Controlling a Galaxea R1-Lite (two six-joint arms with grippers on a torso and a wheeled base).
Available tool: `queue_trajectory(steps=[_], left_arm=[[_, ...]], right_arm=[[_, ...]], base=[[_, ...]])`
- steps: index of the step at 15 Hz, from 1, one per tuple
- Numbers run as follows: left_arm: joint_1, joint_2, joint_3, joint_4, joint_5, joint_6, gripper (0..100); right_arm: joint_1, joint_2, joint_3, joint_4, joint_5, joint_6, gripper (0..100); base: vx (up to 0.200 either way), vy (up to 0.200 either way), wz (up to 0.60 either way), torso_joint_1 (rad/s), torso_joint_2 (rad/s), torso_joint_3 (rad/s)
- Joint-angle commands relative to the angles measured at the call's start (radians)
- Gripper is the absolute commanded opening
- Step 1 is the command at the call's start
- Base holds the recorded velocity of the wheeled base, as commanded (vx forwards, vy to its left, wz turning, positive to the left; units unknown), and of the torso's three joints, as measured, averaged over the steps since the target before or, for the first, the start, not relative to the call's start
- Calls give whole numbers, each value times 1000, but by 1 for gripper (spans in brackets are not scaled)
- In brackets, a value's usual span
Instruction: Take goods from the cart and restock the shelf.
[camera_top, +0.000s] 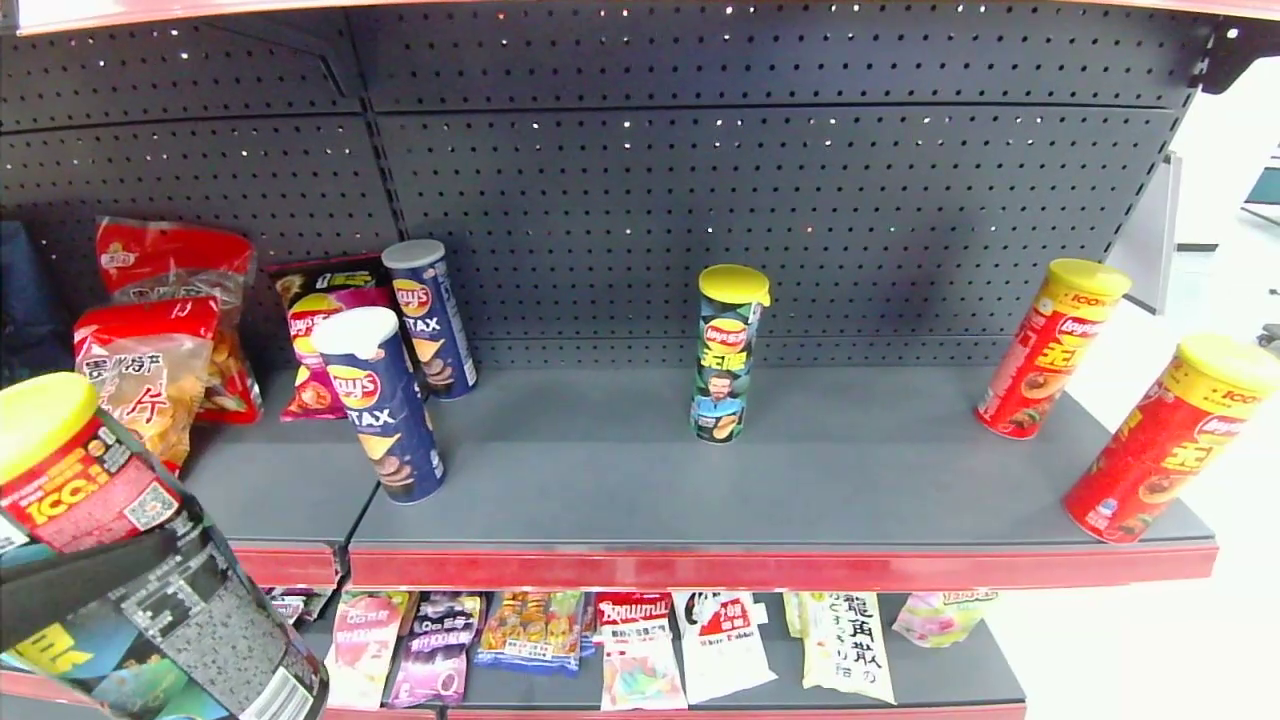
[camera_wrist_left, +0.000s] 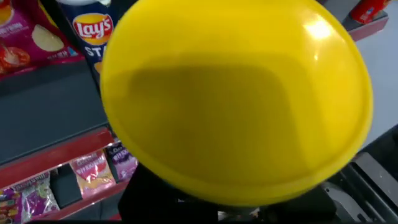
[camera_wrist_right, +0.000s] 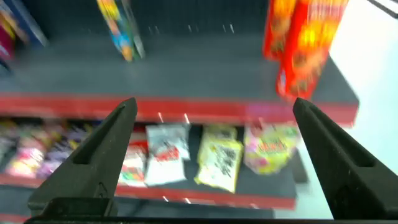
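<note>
A chip can with a yellow lid (camera_top: 70, 470) leans in at the lower left, below and in front of the grey shelf board (camera_top: 700, 480). My left gripper (camera_top: 90, 580) is shut on its body, one dark finger crossing the label. The left wrist view looks straight onto the can's lid (camera_wrist_left: 236, 99). My right gripper (camera_wrist_right: 214, 102) hangs open in front of the shelf's red front edge (camera_wrist_right: 186, 109), with nothing between its fingers. On the shelf stand two blue cans (camera_top: 385, 405), a green can (camera_top: 728, 352) and two red cans (camera_top: 1050, 348) at the right end.
Snack bags (camera_top: 160, 330) lean at the shelf's left end. Bare board lies between the blue cans and the green can, and between the green can and the red ones. Several packets (camera_top: 640, 640) lie on the lower shelf. A perforated back panel (camera_top: 760, 200) closes the rear.
</note>
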Motion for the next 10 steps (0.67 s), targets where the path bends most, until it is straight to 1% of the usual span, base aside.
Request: queue_trajectory(steps=[1, 2, 3, 4, 5, 6, 7, 8, 9, 10], left_arm=[[-11, 25, 7, 3, -55, 0, 0], [-11, 27, 7, 3, -96, 0, 0], [-11, 27, 7, 3, -99, 0, 0], [-29, 44, 0, 0, -112, 1, 0], [-29, 47, 0, 0, -112, 1, 0], [-29, 39, 1, -4, -113, 1, 0], [-29, 36, 1, -5, -115, 0, 0], [-29, 32, 3, -5, -118, 0, 0], [-28, 33, 9, -4, -115, 1, 0], [-29, 39, 10, -5, -112, 1, 0]], right_arm=[[28, 547, -304, 10, 24, -72, 100], [37, 662, -306, -10, 33, -124, 100], [39, 669, -307, -13, 35, -122, 100], [125, 858, -321, -41, 104, -119, 100], [160, 906, -318, -55, 102, -118, 100], [191, 1039, -326, -151, 99, -118, 100], [197, 1140, -336, -260, 93, -121, 100], [203, 1188, -344, -317, 84, -122, 100], [211, 1317, -392, -433, 50, -119, 100], [217, 1380, -438, -460, 30, -114, 100]], base=[[0, 0, 0, 0, 0, 0], [0, 0, 0, 0, 0, 0], [0, 0, 0, 0, 0, 0], [0, 0, 0, 0, 0, 0], [0, 0, 0, 0, 0, 0], [0, 0, 0, 0, 0, 0], [0, 0, 0, 0, 0, 0], [0, 0, 0, 0, 0, 0], [0, 0, 0, 0, 0, 0], [0, 0, 0, 0, 0, 0]])
